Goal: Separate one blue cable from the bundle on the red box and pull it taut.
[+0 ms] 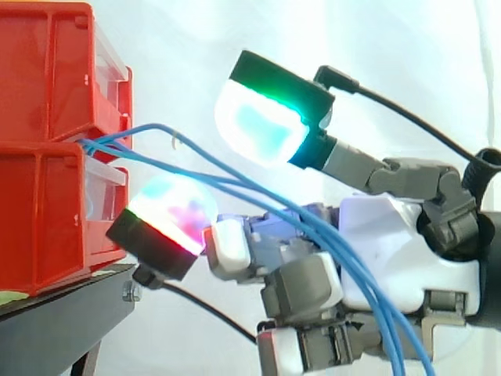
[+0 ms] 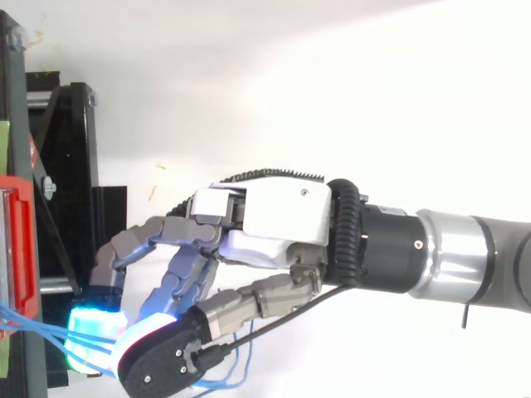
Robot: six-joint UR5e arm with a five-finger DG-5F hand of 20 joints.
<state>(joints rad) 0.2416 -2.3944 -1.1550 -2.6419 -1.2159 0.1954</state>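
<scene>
The hand (image 1: 391, 235) is spread beside the red bins (image 1: 47, 94), its glowing pads (image 1: 262, 117) well apart, and the blue cables (image 1: 227, 185) run from between the bins down through that gap, none pinched. Judged best: close the pads on one strand only, where the strands fan apart, then draw straight away from the bins. The strands' anchoring and lower ends are out of sight; their count is uncertain.
</scene>
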